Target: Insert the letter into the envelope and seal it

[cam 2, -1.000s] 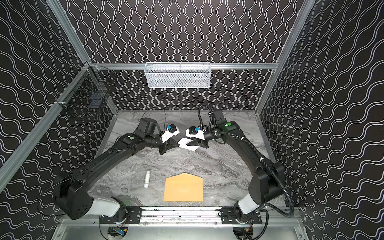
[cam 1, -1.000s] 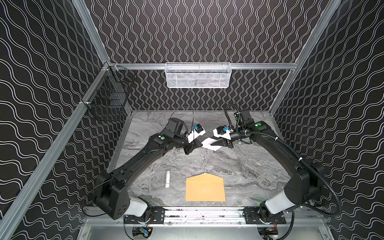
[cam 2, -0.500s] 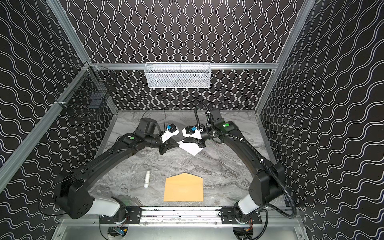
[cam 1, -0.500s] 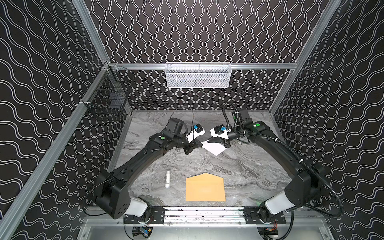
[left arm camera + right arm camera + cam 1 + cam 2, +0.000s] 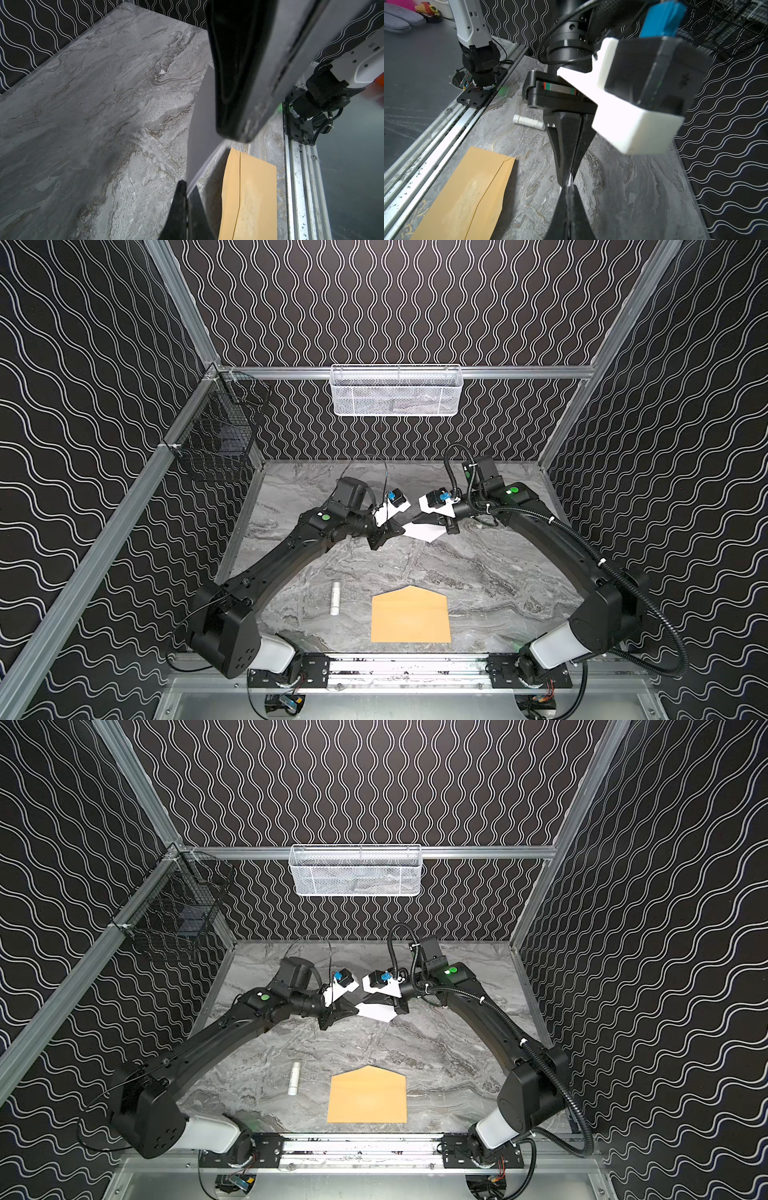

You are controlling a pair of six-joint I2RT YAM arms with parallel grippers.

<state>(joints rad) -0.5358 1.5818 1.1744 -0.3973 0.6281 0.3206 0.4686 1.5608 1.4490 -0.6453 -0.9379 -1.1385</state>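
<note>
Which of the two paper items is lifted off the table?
The white letter, pinched by the left gripper, not the right gripper; the tan envelope lies flat, untouched by either.

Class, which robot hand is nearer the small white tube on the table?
Left. The left hand grips the letter at its edge nearer the tube; the right hand is just above it.
</note>
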